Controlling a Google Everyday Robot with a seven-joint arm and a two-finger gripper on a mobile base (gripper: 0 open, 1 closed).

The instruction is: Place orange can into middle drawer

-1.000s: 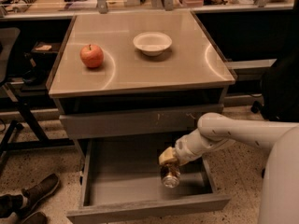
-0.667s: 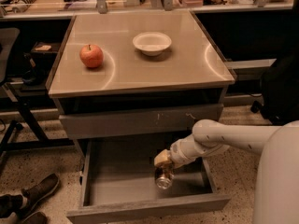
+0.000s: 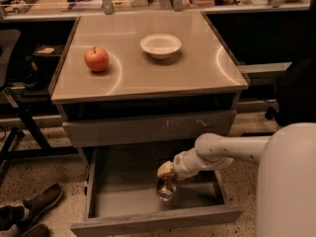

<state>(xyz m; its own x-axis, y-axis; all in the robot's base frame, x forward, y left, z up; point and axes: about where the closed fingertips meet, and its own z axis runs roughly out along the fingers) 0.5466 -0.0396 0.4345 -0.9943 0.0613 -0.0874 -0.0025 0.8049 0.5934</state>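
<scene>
We see the big worktop (image 3: 197, 68) up top, the open middle drawer (image 3: 123, 184) at the bottom of the frame, and inside it our end effector (image 3: 167, 178) pinching the orange can (image 3: 165, 191) near the drawer's middle.

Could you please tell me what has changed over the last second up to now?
The gripper, shut on the can, has moved a little towards the left of the view inside the open drawer. It carried the can with it as it went lower, and nothing was let go. The drawer, the apple and the bowl stayed where they were.
</scene>
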